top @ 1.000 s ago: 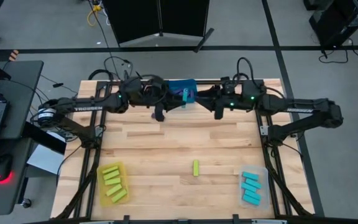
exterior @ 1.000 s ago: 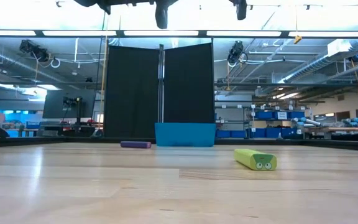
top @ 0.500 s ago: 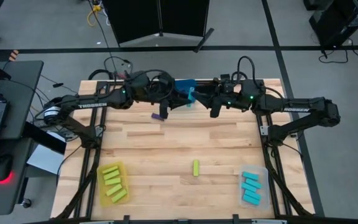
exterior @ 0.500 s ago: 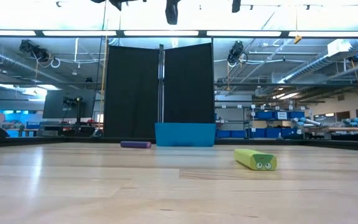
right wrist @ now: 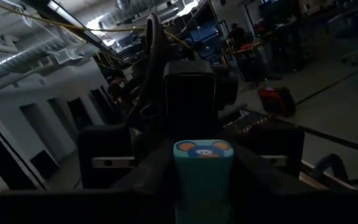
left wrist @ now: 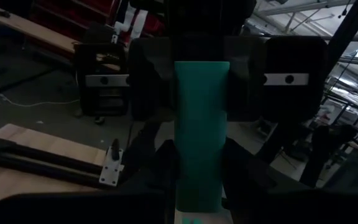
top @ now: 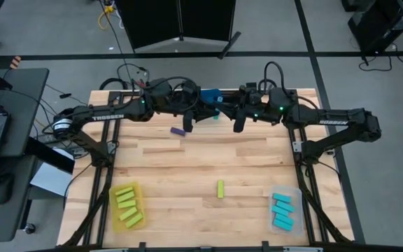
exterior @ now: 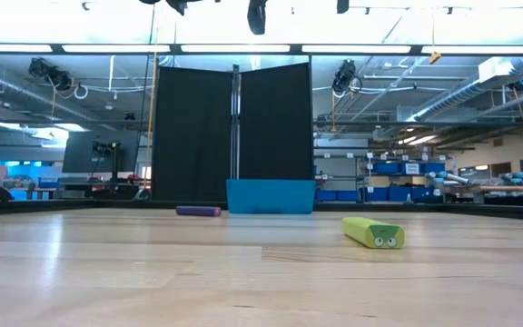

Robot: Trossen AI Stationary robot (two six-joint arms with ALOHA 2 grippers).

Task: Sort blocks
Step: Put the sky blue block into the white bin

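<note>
While both arms meet over the far middle of the table, the scene reads as a hand-over in mid-air. Left arm reaches in from its side, right arm from the other, wrists facing each other just in front of the blue bin at the far edge. Near edge: yellow bin on the left corner with lime blocks in it, clear bin on the right corner with cyan ones. That layout likely explains the pass: the cyan pile sits on the right arm's side, so a block picked by the left arm would go across to the right. Left gripper is clamped narrow on a cyan block, holding it out lengthwise. Right gripper has the other end between its fingers, which appear pressed to its sides; the block's end face with a small mouse picture points at that wrist camera. So the block is up in the air between the two grippers, well above the wood. A purple block lies loose on the table near the blue bin, probably its destination. A lime block lies alone mid-table, nearer the front, unsorted.
</note>
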